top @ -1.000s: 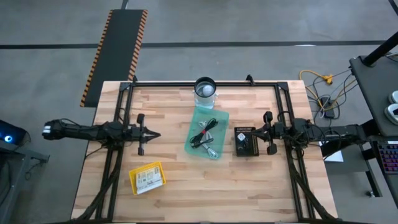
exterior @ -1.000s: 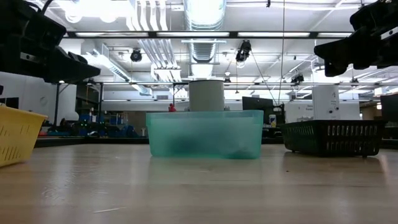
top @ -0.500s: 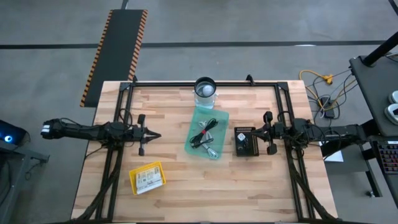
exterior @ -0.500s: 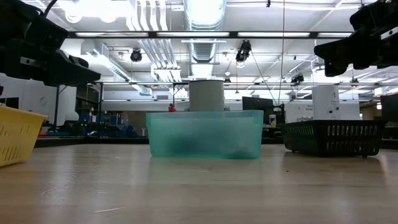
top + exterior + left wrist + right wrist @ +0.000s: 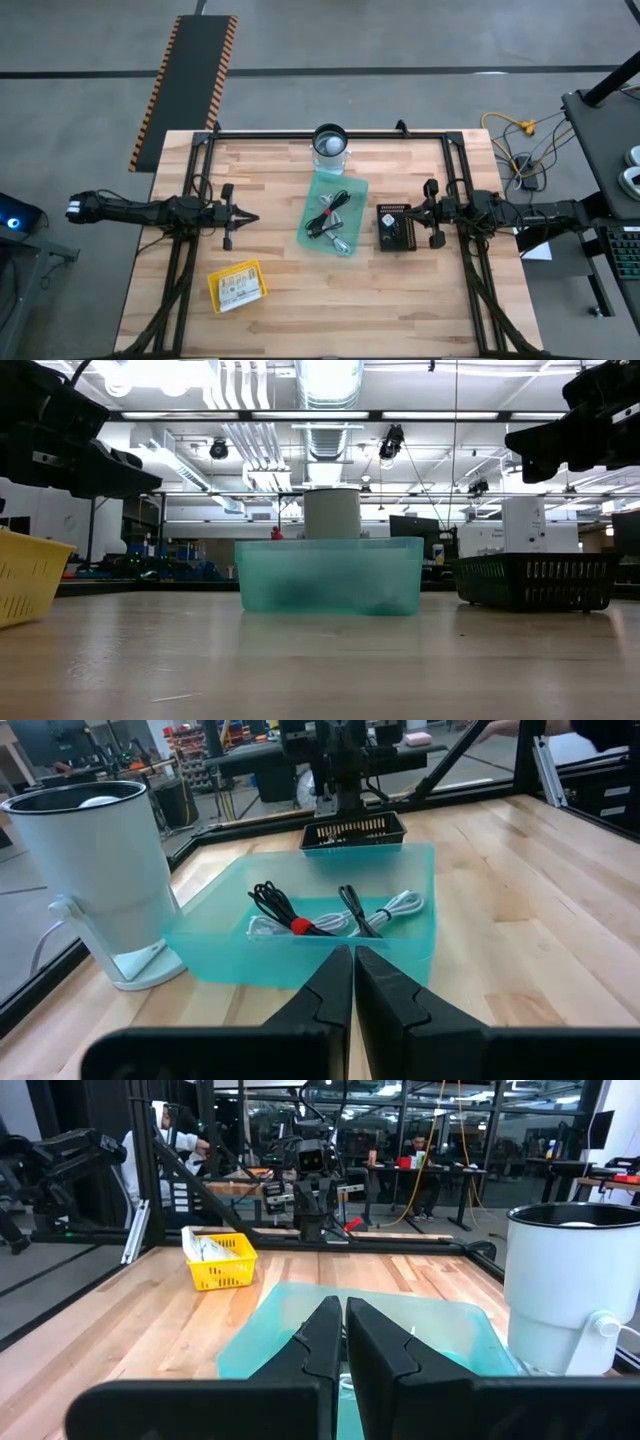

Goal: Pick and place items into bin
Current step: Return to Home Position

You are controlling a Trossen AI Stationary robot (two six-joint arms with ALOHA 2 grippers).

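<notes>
Over the worktop (image 5: 270, 170), left gripper (image 5: 252, 217) and right gripper (image 5: 412, 212), pinched together and empty, flank the green bin (image 5: 352, 205); its frosted wall blurs the cables (image 5: 283, 910).

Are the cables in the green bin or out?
In. The black cables and white cables lie inside the green bin.

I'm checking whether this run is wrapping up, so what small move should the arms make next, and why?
Probably none beyond settling at rest: the left gripper and right gripper are shut, empty and sit apart on either side of the green bin, which already holds the black and white cables.
</notes>
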